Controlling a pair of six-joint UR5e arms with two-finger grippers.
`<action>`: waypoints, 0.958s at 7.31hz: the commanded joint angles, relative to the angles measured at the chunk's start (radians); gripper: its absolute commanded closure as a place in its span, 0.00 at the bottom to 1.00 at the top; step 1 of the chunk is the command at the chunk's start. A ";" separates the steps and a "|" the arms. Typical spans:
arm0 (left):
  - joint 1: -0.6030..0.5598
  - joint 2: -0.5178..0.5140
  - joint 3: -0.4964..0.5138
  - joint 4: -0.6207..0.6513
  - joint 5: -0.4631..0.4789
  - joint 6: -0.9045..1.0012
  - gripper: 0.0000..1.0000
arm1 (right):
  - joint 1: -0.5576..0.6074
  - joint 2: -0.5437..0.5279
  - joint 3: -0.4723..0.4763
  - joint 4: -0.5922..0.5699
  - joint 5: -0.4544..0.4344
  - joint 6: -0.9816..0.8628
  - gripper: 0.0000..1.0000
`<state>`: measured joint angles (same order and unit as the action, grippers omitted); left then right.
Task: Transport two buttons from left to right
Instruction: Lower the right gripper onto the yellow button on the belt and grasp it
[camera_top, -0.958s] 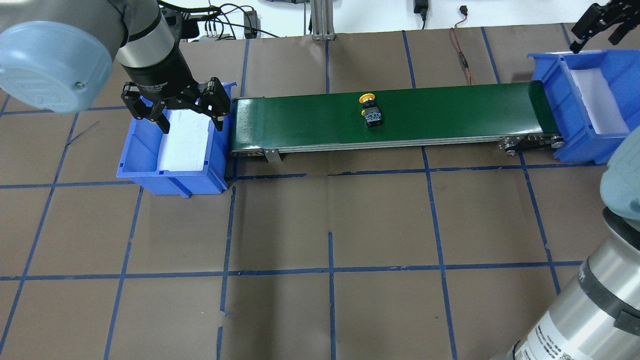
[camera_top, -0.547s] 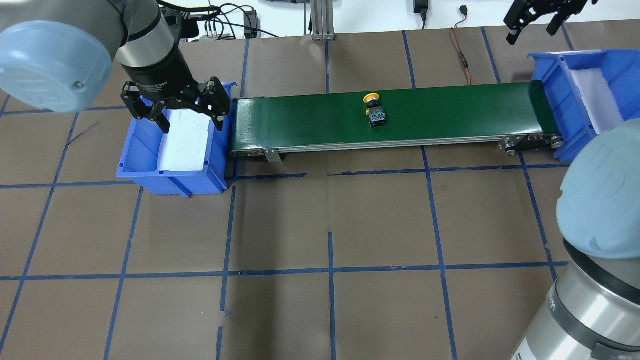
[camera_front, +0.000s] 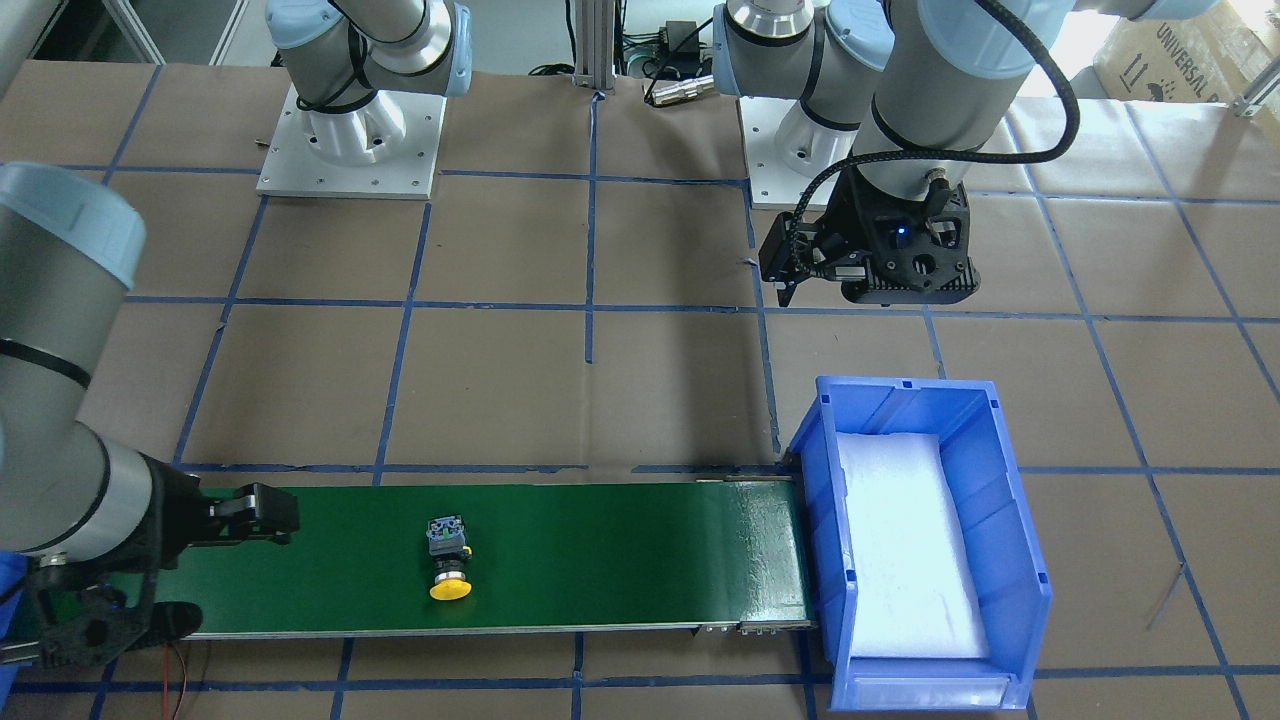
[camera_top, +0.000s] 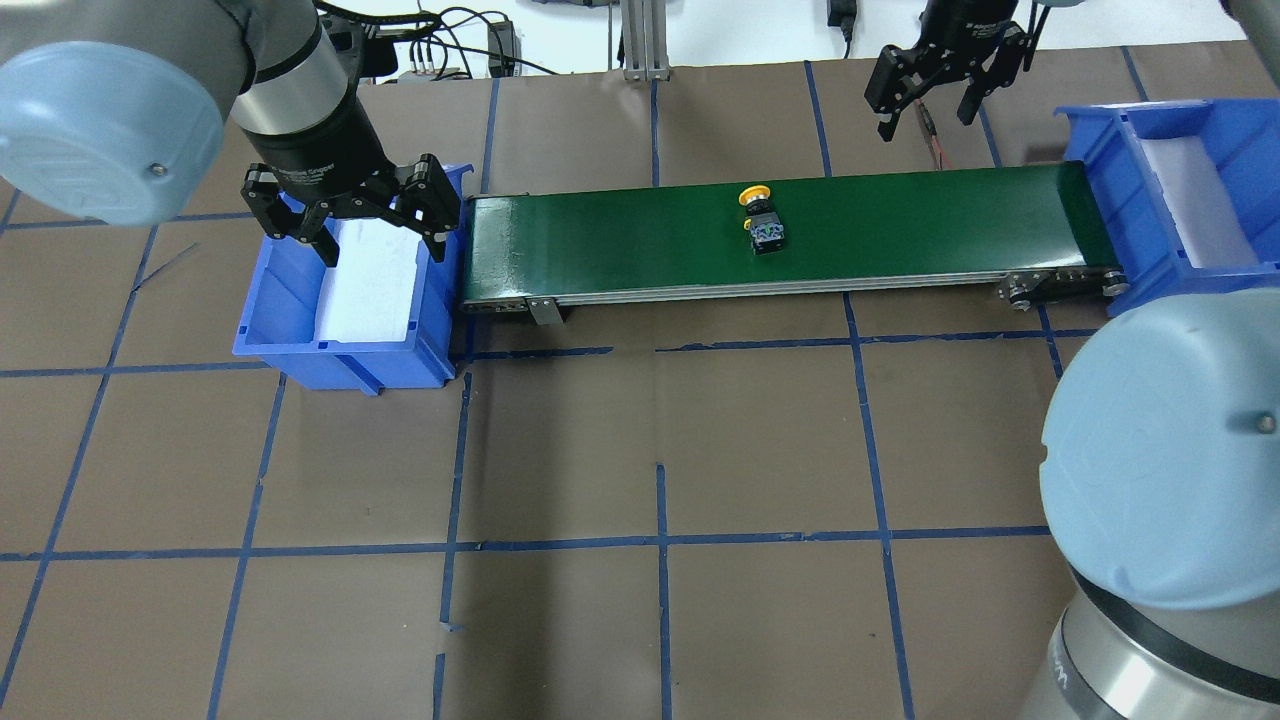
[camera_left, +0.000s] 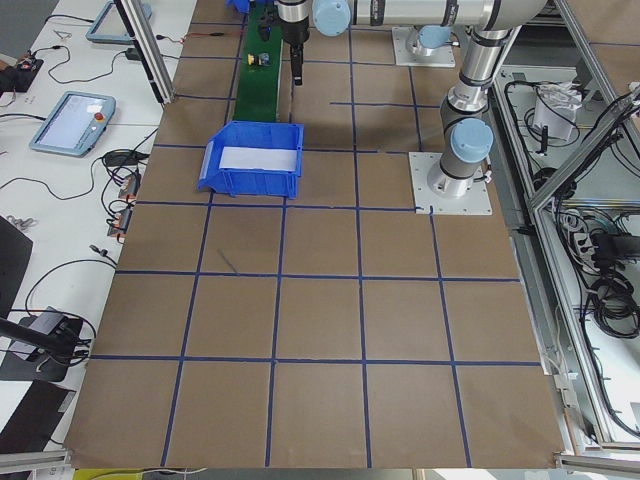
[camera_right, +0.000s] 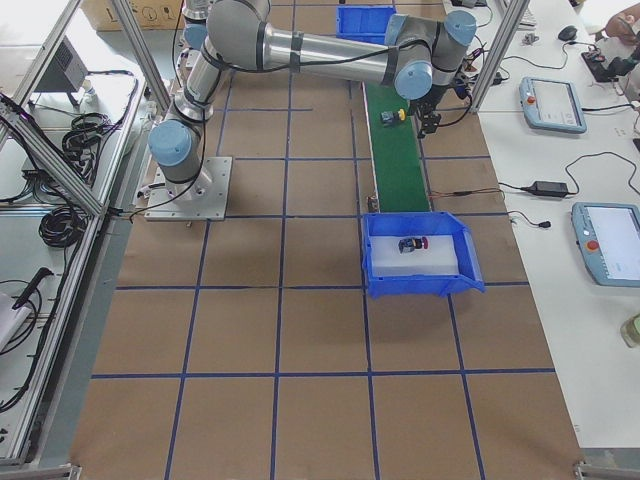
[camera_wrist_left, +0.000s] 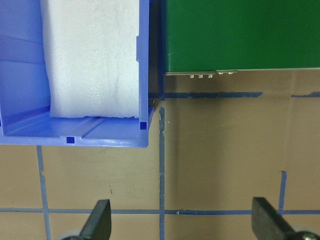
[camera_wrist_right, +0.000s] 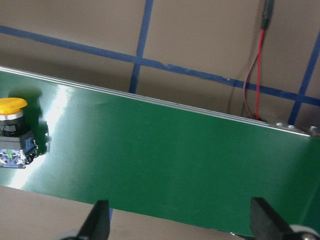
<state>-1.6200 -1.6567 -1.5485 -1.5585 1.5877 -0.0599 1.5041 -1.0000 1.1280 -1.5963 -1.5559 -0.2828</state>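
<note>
So the yellow button (camera_top: 760, 215) is lying on its side on the green belt (camera_top: 620, 240), a bit past the middle toward the robot's right, with its cap pointing at the far edge and the black block toward the near edge. In the right wrist view it sits at the left edge of the frame (camera_wrist_right: 12, 132), silver collar showing between cap and block. The red button (camera_right: 412, 244) is in the right bin (camera_right: 425, 290), lying on the white foam pad (camera_right: 440, 255) there; it only shows in the right side view and it's pretty small. The right tool (camera_top: 927, 100) hangs above the belt, well apart from the yellow button, fingers spread wide with nothing between them. Its own camera looks down on the belt and a red cable (camera_wrist_right: 257, 75) on the tabletop (camera_top: 600, 450). At the other end of the belt is the left bin (camera_top: 290, 300), butted right up against the belt end, with just its own foam liner (camera_top: 370, 280) showing inside. The left tool (camera_top: 345, 215) hangs up in the air by that bin, also splayed wide and holding nothing.
</note>
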 joint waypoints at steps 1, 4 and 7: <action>0.000 0.000 -0.001 0.000 0.000 0.000 0.00 | 0.053 -0.038 0.160 -0.153 0.033 0.081 0.00; 0.000 0.000 -0.001 0.000 0.000 0.000 0.00 | 0.137 -0.095 0.368 -0.429 0.014 0.177 0.00; 0.000 0.000 -0.001 0.000 0.000 0.000 0.00 | 0.154 -0.066 0.414 -0.516 0.014 0.192 0.03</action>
<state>-1.6199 -1.6567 -1.5493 -1.5585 1.5877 -0.0598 1.6460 -1.0841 1.5333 -2.0832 -1.5431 -0.1003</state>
